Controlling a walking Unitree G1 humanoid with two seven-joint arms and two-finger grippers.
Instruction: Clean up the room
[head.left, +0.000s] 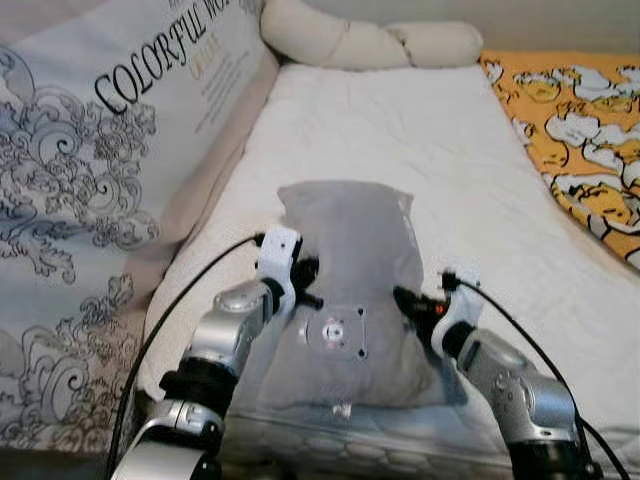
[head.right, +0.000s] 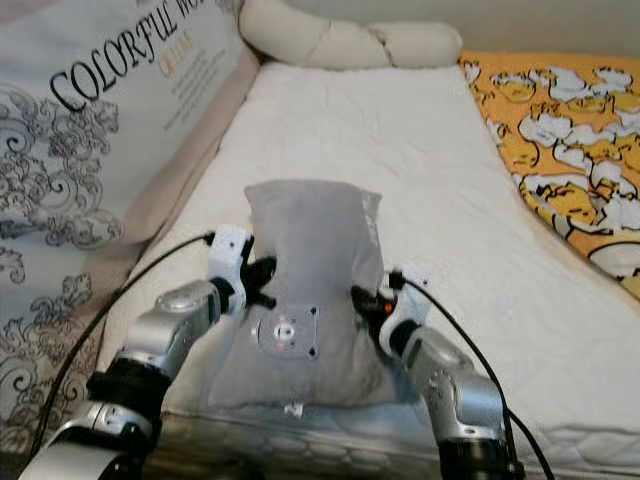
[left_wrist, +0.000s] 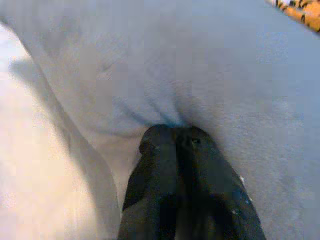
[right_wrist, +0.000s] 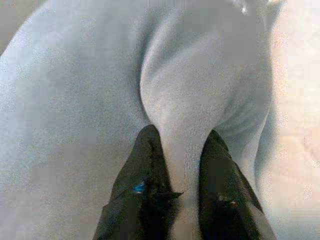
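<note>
Currently I see the grey pillow (head.left: 350, 270) lying nearly flat between both grippers, over the near edge of the white mattress (head.left: 420, 130). Left gripper (left_wrist: 175, 137) is pinched tight on the pillow's left edge; right gripper (right_wrist: 182, 142) clamps a fold of its right edge. Yellow patterned blanket (head.left: 580, 140) lies well apart, at right.

The large white fabric panel with grey scroll ornament (head.left: 110, 150) at the left of the bed carries black capital lettering reading "COLORFUL WO", cut off at the frame edge, with smaller illegible orange text beneath
</note>
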